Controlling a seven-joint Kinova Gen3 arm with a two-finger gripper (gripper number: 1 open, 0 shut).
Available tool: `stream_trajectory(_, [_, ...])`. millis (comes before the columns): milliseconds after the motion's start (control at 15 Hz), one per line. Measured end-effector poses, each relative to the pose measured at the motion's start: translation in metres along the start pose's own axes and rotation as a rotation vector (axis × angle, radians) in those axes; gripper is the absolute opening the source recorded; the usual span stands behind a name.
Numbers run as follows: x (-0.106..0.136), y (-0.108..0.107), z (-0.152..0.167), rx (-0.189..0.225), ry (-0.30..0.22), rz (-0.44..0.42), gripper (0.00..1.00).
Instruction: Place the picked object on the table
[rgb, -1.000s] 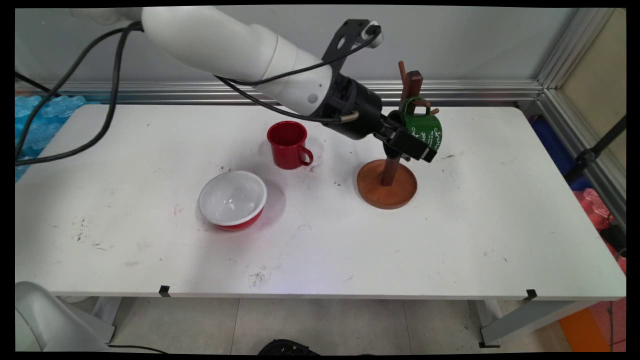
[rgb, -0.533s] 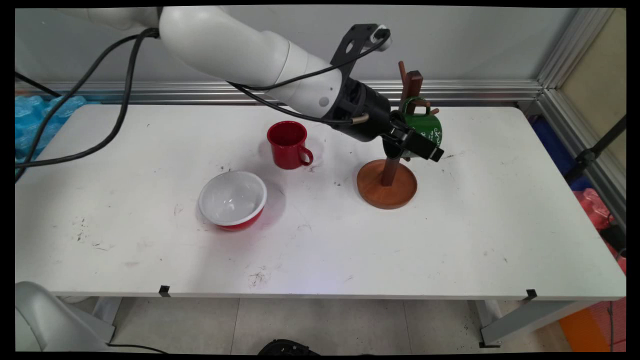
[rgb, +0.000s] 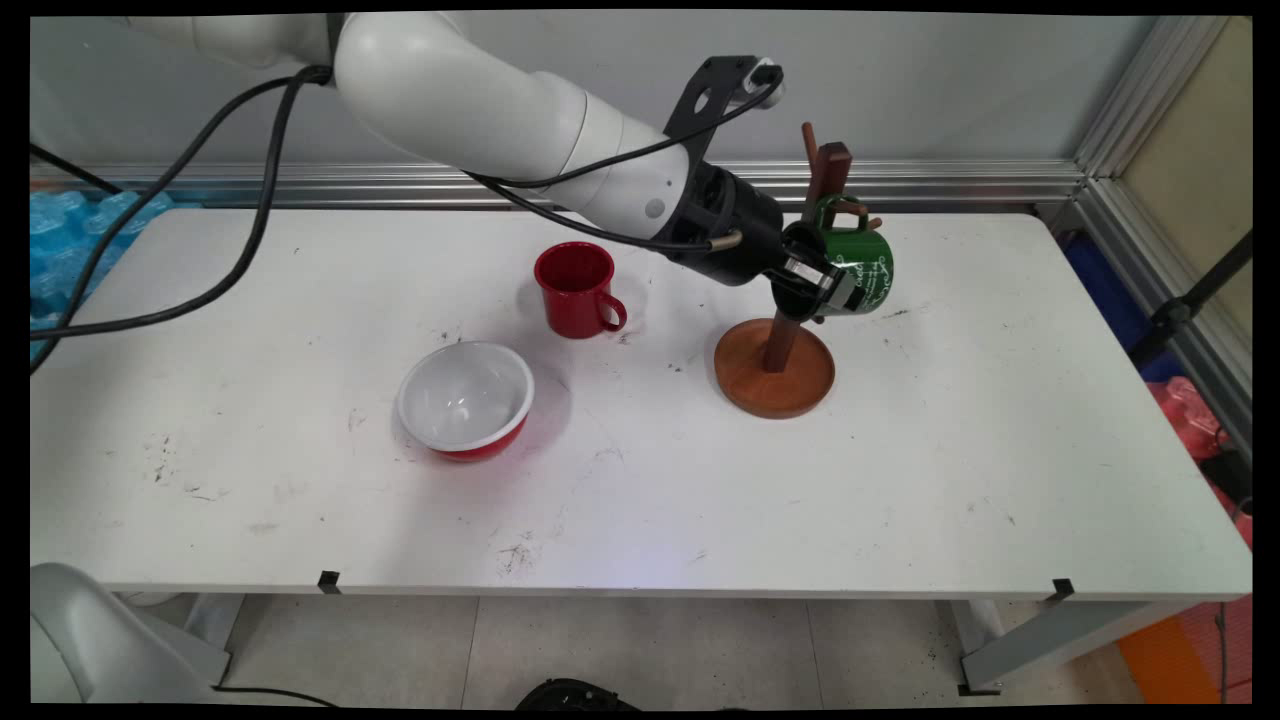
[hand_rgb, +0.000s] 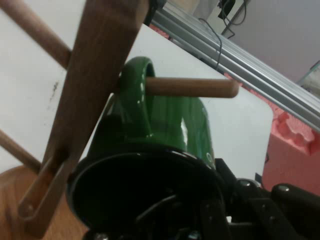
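Risk of slipping off: handle loop of green mug (rgb: 858, 272) sits over one peg (hand_rgb: 192, 87) of the wooden mug tree (rgb: 778, 352), hooked well back near the post; a pull along the peg toward its free tip could slide the loop off and drop the mug onto the bench (rgb: 700, 480).
Risk of tipping: tall post on a round base; a sideways shove from the end effector (rgb: 822, 287) could rock or topple the stand.
Risk of chipping: enamel-looking wall pinched at the rim; a twist against the peg could scrape the glaze.
End effector: closed on the mug's rim, one finger inside the mouth, the other on the outer wall, as far as both views show.
Mug location: hanging at the tree's right side, above the base, clear of the bench.
Mug look: glossy dark green, white lettering on the side, dark interior, curved green handle, tilted with mouth toward the hand camera.
Nearby: red mug (rgb: 577, 291) upright left of the tree; red bowl (rgb: 466, 399) with white inside nearer the front edge; both well apart from the tree.
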Motion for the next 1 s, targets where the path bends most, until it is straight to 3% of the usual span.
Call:
stream_trajectory(533, [-0.003, 0.0, -0.003, 0.003, 0.001, -0.008, 0.0])
stream_trajectory(1000, [0.004, 0.009, -0.015, -0.03, 0.011, 0.02, 0.0])
